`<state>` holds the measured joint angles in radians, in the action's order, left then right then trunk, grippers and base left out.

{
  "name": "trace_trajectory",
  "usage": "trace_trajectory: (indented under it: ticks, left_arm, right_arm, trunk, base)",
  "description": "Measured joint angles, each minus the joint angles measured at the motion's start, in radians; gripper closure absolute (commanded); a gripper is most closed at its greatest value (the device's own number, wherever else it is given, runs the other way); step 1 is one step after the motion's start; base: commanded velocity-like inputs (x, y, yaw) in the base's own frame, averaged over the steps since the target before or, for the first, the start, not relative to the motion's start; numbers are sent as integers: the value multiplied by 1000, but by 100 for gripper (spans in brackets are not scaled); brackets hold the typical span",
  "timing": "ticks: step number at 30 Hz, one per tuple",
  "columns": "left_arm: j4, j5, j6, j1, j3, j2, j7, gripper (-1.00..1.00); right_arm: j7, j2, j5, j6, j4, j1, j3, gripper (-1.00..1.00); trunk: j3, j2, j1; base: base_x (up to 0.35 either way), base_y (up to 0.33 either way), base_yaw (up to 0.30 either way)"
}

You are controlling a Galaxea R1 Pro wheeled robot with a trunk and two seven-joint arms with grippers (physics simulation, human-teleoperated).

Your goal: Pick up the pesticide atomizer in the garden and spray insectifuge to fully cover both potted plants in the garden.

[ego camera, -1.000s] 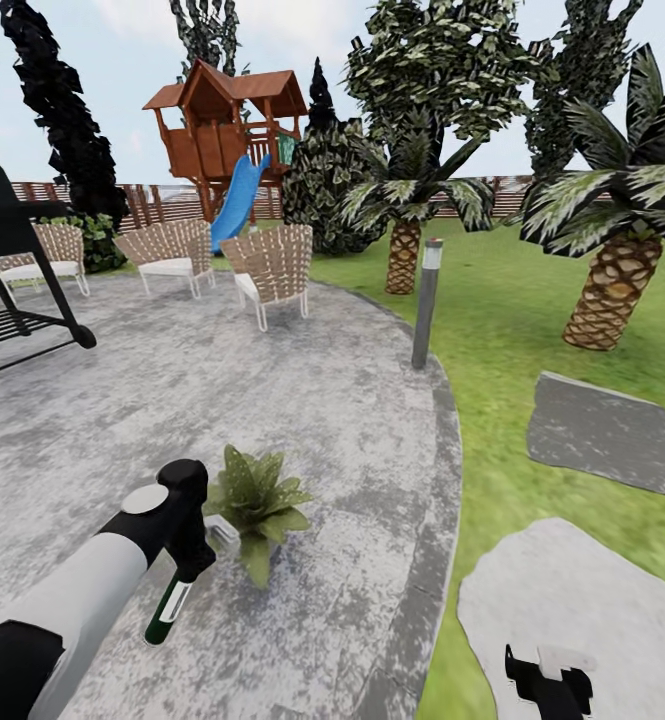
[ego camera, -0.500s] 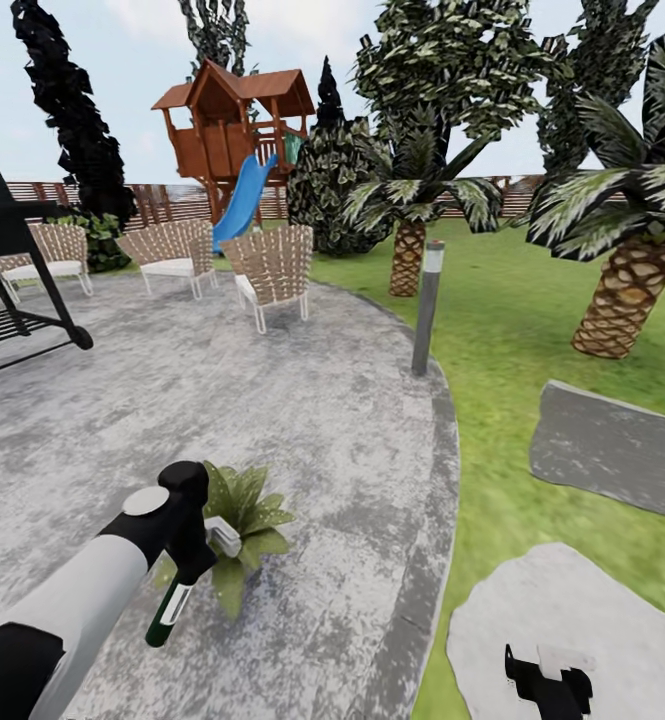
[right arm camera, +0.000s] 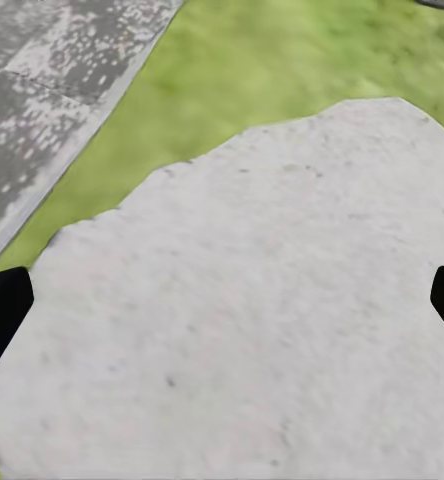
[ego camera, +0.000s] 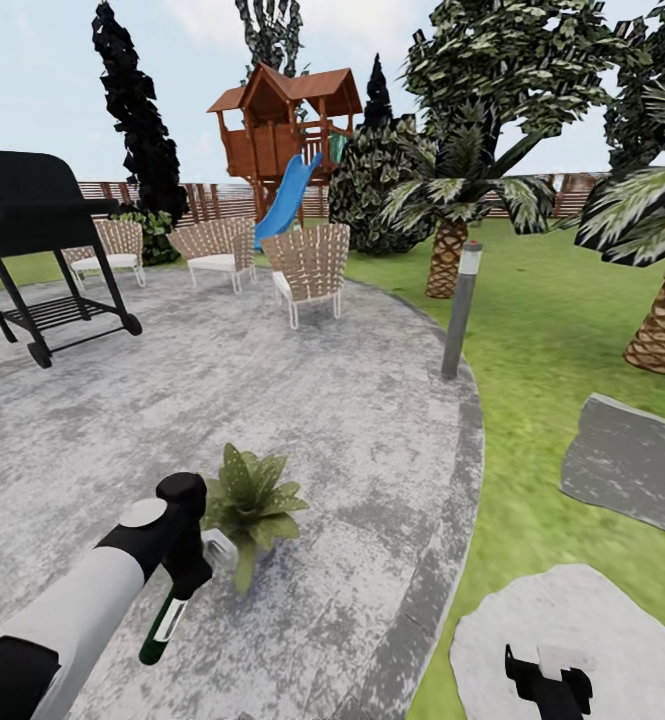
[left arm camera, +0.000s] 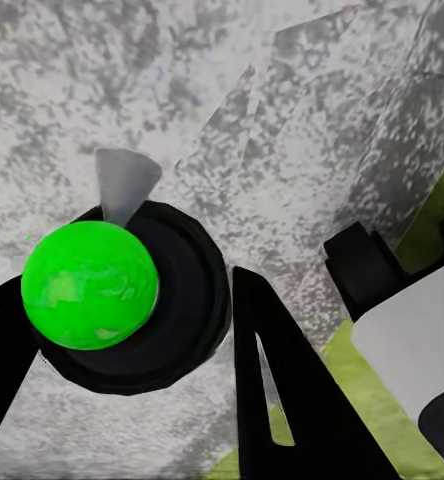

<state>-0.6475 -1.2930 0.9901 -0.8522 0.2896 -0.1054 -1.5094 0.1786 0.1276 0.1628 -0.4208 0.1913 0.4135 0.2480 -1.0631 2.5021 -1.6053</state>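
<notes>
My left gripper [ego camera: 179, 588] is shut on the pesticide atomizer [ego camera: 162, 622], a slim dark sprayer with a white band that hangs tilted below the fingers. In the left wrist view the atomizer [left arm camera: 172, 330] shows end-on as a black round body with a bright green ball, held between the black fingers [left arm camera: 282, 400] of the left gripper [left arm camera: 132, 375]. One potted plant [ego camera: 250, 500], a green rosette in a low grey pot, stands on the paved patio [ego camera: 302, 400] just right of and beyond that gripper. My right gripper [ego camera: 549, 682] [right arm camera: 222, 305] hangs open over a pale stepping stone [right arm camera: 252, 300].
A black grill [ego camera: 42, 230] stands at the patio's far left, with wicker chairs [ego camera: 312, 265] behind. A grey lamp post [ego camera: 460, 310] marks the patio edge. Palms [ego camera: 447, 255], grey stepping stones [ego camera: 632, 465] on lawn, a wooden playhouse [ego camera: 282, 130] and a fence lie beyond.
The whole view has swung left, so the grill shows more fully and the palms have slid right. Both arms keep their pose, with the atomizer still held.
</notes>
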Motion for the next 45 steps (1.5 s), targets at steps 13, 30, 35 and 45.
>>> trace_trajectory:
  ticks: [13,30,35,45]
  left_arm:
    - [-5,14,2,80,-19,17,113,100]
    - [-85,321,-9,146,-239,17,454,100]
    - [-89,322,-7,146,-237,19,454,100]
    - [-89,318,-11,146,-231,19,455,100]
  right_arm:
    - [-2,0,2,2,0,0,0,-100]
    - [0,-5,1,0,1,0,0,-100]
    - [0,-5,1,0,2,0,0,-100]
    - [0,-5,2,0,0,0,0,-100]
  trunk:
    - [0,0,0]
    - [-1,0,0]
    - [-5,0,0]
    - [-6,0,0]
  base:
    - [-1,-1,5]
    - [0,0,19]
    - [0,0,138]
    - [-83,-79,7]
